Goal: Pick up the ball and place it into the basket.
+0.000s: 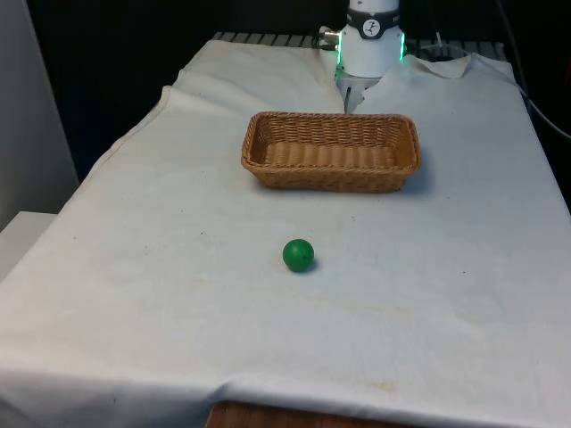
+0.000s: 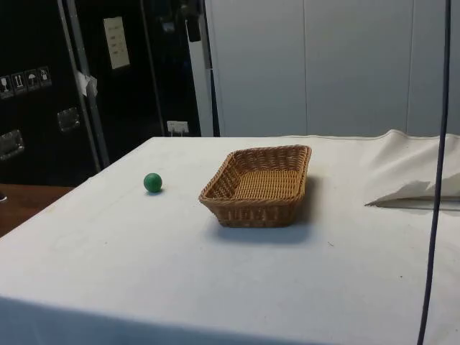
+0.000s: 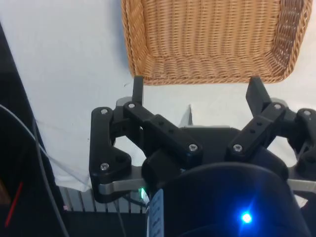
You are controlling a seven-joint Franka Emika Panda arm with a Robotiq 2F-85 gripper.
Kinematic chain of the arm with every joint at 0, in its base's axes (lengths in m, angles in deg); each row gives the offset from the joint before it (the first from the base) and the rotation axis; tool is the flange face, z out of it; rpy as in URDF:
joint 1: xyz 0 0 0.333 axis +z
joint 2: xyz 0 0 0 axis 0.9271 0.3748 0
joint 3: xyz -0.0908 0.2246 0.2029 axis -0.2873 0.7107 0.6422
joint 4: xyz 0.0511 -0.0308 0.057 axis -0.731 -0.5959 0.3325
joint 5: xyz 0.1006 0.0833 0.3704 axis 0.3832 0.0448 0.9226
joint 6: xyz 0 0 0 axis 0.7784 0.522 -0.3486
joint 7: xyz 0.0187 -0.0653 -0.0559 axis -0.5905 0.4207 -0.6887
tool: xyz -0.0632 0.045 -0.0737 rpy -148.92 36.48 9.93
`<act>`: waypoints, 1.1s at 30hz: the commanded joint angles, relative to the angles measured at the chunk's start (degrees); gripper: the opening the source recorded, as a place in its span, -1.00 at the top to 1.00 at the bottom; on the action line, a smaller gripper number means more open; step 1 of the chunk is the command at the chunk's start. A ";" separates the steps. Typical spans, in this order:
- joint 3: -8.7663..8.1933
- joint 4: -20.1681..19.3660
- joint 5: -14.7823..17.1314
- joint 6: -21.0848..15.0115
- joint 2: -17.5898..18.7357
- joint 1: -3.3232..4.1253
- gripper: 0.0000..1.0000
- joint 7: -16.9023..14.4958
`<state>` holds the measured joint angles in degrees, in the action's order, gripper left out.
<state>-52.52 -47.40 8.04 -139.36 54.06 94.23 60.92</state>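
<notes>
- Black fingers of my pincer stand spread wide apart, released, with nothing between them; I see white cloth in the gap.
- One pincer, two fingers, both tips hanging above the cloth just short of the basket's near rim as my wrist camera has it.
- From the front view I see the arm's white base at the table's far end, behind the basket.
- One wicker basket, brown, rectangular, lying flat on the white cloth. Its long axis runs across the front view, from that view's left to its right; in the side view the same axis runs away from the camera, one short end turned towards it.
- I can see nothing lying inside the basket; its woven floor shows bare in all three views.
- One ball, green, round, so it has no long axis and points no way that I can tell.
- It rests on the cloth on the camera side of the basket in the front view, well apart from it, roughly in line with the basket's middle. In the side view the ball sits to the left of the basket, clear of it.
- The ball is well apart from my pincer.
</notes>
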 commanded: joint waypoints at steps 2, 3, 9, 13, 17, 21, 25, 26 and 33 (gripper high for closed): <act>-0.06 1.38 0.63 0.29 1.32 -0.17 -1.00 -0.46; -0.06 1.38 0.63 0.29 1.32 -0.17 -1.00 -0.46; -0.23 4.53 1.38 0.40 4.13 -0.46 -1.00 -1.43; -0.34 5.90 1.72 0.40 5.39 -0.57 -1.00 -1.83; -0.69 8.08 2.46 0.46 7.33 -0.74 -1.00 -2.64; -1.03 9.17 3.04 0.46 8.37 -0.92 -1.00 -3.21; -1.66 10.83 4.07 0.40 10.08 -1.09 -1.00 -4.13; -1.83 11.17 4.35 0.34 10.43 -1.20 -1.00 -4.47; -3.55 13.12 6.59 0.00 12.66 -1.43 -1.00 -7.10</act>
<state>-56.19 -34.68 13.95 -139.48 66.38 93.20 54.44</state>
